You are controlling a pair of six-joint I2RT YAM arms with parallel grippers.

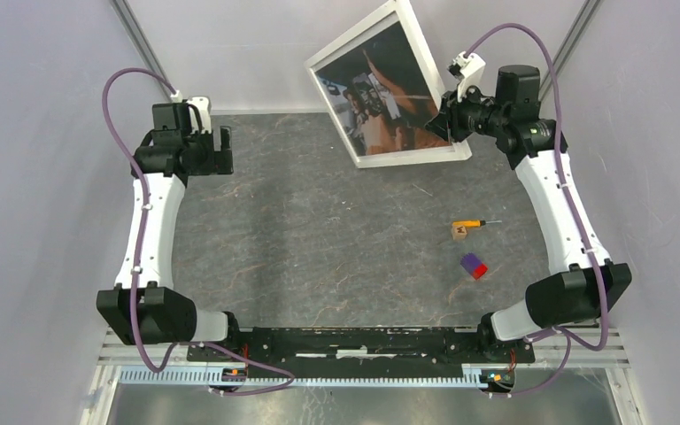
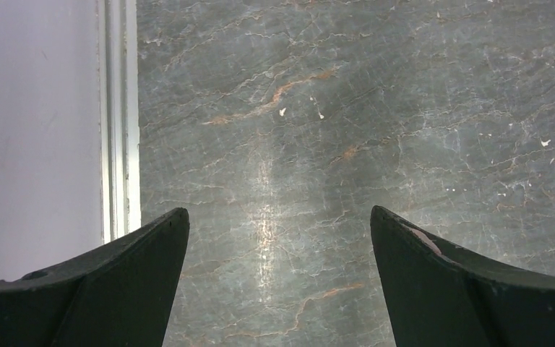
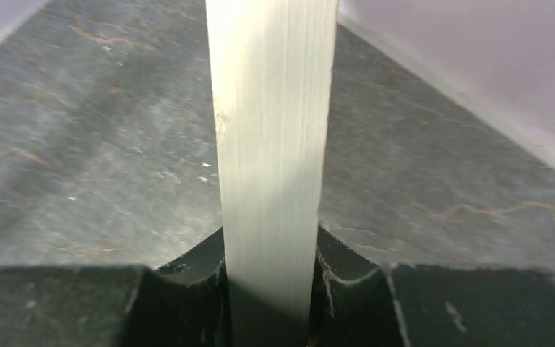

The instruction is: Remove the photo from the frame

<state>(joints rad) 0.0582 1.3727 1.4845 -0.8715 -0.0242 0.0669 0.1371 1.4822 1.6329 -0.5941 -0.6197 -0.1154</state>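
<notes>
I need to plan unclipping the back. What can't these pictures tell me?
- The frame: back and any clips face away in the top view.
- Right wrist view: only the frame's pale edge in the right gripper; rest cropped.
- Small orange-handled tool: top view, too small to identify.

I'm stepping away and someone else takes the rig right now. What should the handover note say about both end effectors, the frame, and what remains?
Left end effector: open, holding nothing, over the bare table at the far left.
Right end effector: shut on the pale wood side edge of the frame.
The frame is tilted up on edge at the far right, with its white front towards the top camera and the photo inside.
Done: the frame is gripped and raised.
Left: the photo is not yet out. The frame's back is hidden in every view, so check it first.
</notes>
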